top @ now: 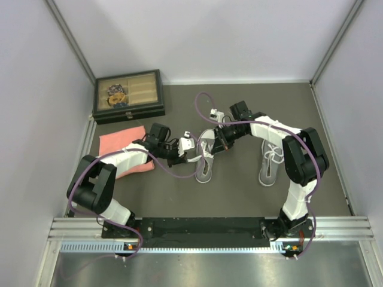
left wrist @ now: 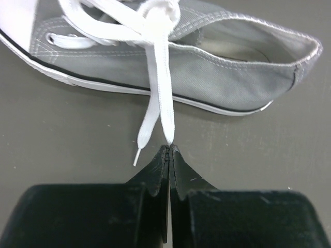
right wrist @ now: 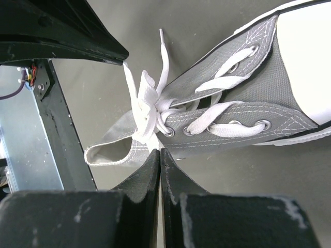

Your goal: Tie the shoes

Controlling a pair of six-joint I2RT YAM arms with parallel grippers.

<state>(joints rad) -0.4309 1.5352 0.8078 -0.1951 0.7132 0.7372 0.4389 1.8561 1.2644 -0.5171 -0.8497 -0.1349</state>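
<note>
Left end effector [left wrist: 169, 148] low, on lace [left wrist: 161, 88]

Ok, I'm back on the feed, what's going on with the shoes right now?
Both arms are on the middle shoe. The left gripper has its fingers shut on a lace strand, drawn out sideways from the knot. The right gripper has its fingers shut on a second strand right beside that knot, on the shoe's opposite side. The knot looks bunched, not finished. The other shoe lies apart, with no gripper on it.

Dark table [top: 179, 200], sneakers [top: 204, 156], pink cloth [top: 116, 144], box [top: 128, 95]
</note>
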